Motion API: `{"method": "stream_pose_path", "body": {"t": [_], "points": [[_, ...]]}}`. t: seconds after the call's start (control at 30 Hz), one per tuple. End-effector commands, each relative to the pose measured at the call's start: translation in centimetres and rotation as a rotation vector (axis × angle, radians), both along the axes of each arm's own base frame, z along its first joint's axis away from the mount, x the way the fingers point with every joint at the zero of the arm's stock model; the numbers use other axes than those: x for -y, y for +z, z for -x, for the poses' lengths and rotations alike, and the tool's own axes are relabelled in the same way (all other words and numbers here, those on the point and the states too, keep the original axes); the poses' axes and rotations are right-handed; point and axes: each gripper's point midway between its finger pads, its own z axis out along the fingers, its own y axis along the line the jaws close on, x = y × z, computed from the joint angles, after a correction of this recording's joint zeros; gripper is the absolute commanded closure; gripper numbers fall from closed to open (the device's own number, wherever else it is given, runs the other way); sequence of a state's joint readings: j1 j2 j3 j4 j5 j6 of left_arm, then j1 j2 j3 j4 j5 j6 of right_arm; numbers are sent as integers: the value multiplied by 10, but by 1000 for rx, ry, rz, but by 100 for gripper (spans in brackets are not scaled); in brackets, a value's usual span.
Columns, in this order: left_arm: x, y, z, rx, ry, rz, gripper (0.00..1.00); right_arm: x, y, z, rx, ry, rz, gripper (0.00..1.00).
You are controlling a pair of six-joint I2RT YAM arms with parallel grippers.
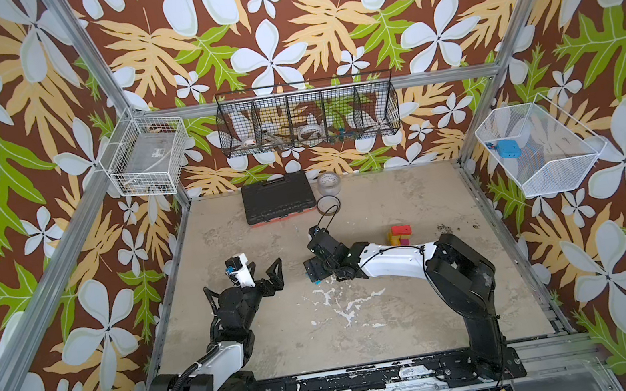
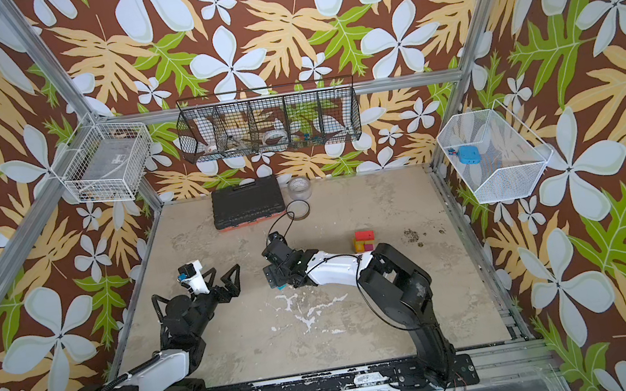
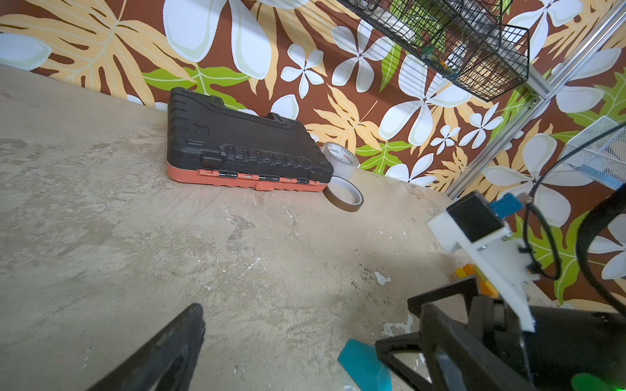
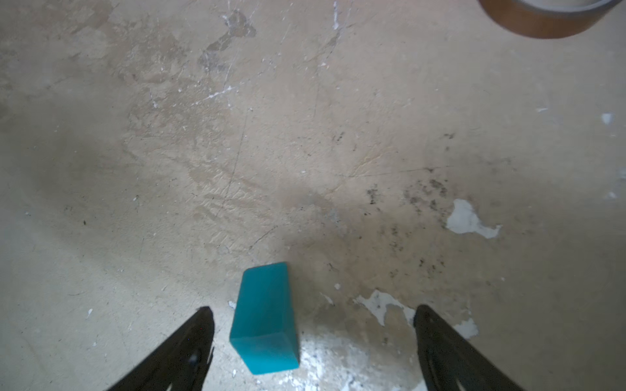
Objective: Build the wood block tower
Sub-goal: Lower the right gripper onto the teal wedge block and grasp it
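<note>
Teal block (image 4: pixel 266 318) sits between spread jaws of downward-tilted right arm (image 1: pixel 392 260).

A partly built wood block tower (image 1: pixel 399 235) is pictured on the mottled tabletop (image 1: pixel 364 323), with a red block (image 1: pixel 400 229) laid across yellow, orange and magenta pieces. A teal block (image 4: pixel 266 318) is seen resting alone on the tabletop, well apart from the tower.

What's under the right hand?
A teal block sits on the table between the right hand's open fingers, untouched. In both top views the hand hides most of it.
</note>
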State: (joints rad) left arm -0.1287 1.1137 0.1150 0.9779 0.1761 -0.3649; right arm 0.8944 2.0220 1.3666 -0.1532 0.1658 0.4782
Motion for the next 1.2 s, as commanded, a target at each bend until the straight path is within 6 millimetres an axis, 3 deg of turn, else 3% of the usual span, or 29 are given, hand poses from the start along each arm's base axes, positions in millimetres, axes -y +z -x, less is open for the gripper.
{"method": "stream_pose_path", "body": {"t": [0.0, 0.3, 0.43, 0.9, 1.17], "points": [[-3, 8, -1, 32, 21, 13, 0, -12, -7, 5, -3, 63, 28, 9], [-2, 8, -1, 31, 11, 15, 0, -20, -31, 6, -46, 102, 63, 21], [-1, 8, -1, 31, 8, 16, 0, -20, -34, 7, -53, 105, 74, 33], [0, 7, -2, 29, -1, 15, 0, -18, -36, 11, -69, 115, 78, 59], [1, 8, -2, 29, -4, 16, 0, -16, -25, 13, -64, 112, 66, 72]]}}
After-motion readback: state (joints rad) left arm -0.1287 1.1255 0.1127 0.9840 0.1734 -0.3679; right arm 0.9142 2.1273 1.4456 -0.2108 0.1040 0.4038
